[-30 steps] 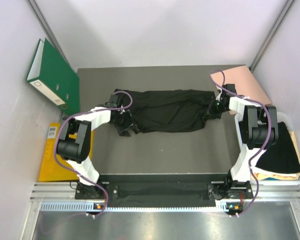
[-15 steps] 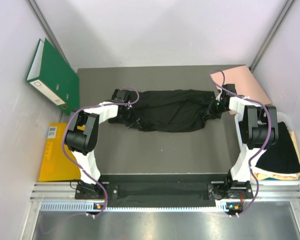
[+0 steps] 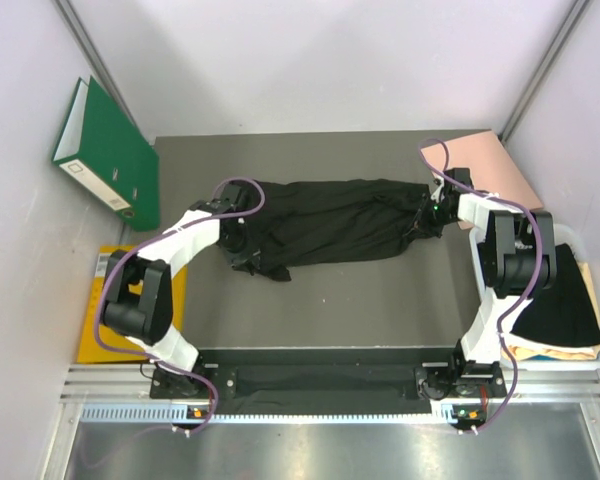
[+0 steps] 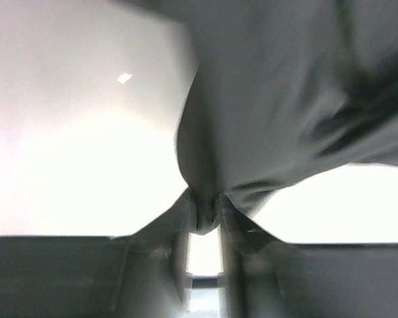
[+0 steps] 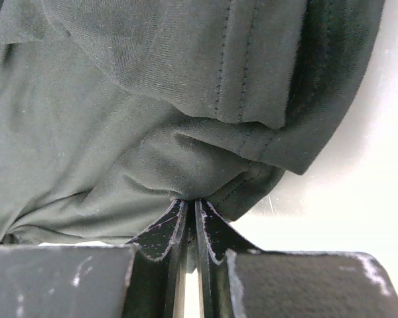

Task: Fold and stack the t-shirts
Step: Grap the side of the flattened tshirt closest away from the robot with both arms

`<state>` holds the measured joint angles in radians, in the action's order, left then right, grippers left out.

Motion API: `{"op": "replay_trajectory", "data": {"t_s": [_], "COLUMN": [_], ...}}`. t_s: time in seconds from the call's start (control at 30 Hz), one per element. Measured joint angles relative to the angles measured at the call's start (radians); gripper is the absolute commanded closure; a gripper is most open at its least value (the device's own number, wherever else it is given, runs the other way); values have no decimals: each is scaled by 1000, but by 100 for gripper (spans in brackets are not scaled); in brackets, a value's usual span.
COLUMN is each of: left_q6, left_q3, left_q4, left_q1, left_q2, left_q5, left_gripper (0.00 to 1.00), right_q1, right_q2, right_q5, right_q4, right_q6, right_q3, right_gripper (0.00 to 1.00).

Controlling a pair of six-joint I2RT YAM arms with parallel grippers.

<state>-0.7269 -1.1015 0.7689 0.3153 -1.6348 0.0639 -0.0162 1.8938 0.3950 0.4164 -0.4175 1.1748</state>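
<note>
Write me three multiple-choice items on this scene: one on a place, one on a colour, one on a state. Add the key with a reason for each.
1. Where does the flat salmon-pink paper folder lie on the dark grey tabletop?
A. Far right corner
B. Near left corner
C. Middle

2. What colour is the limp thin t-shirt held between the left hand and the right hand?
A. White
B. Black
C. Red

3. How does the right hand stand?
A. Wide open, holding nothing
B. Shut on a pen
C. Shut on the t-shirt's fabric

Key:
1 A, since the top view shows the folder at the far right corner.
2 B, since the fabric is black in the top view.
3 C, since the right wrist view shows it pinching a fold of fabric.
</note>
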Motion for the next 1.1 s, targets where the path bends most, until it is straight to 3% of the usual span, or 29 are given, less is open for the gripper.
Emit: {"op": "replay_trajectory", "data": {"t_s": [0.03, 0.07, 0.1, 0.17, 0.27, 0.4, 0.67, 1.1], "left_q6": [2, 2, 1, 0, -9, -19, -34, -32], "left_q3": [0, 3, 11, 38, 95, 140, 152, 0], "left_q4": [22, 41, 56, 83, 100, 111, 78, 42], "left_q1": [0, 0, 0, 0, -1, -1, -1, -2], "left_q2": [16, 29, 42, 65, 91, 95, 68, -127], "left_q5": [-8, -14, -18, -26, -31, -35, -92, -106], "left_gripper": [56, 38, 28, 21, 27, 50, 36, 41], "right_q1": [0, 0, 0, 0, 0, 0, 0, -4], "right_q2": [0, 0, 0, 0, 0, 0, 2, 8], "right_q5": [1, 2, 2, 3, 5, 9, 15, 34], "right_q4": [0, 0, -1, -1, -2, -4, -5, -9], "right_q6": [2, 5, 7, 10, 16, 24, 32, 32], "right_q3": [0, 0, 0, 0, 0, -2, -2, -1], "right_gripper": [94, 94, 94, 94, 94, 94, 93, 93]}}
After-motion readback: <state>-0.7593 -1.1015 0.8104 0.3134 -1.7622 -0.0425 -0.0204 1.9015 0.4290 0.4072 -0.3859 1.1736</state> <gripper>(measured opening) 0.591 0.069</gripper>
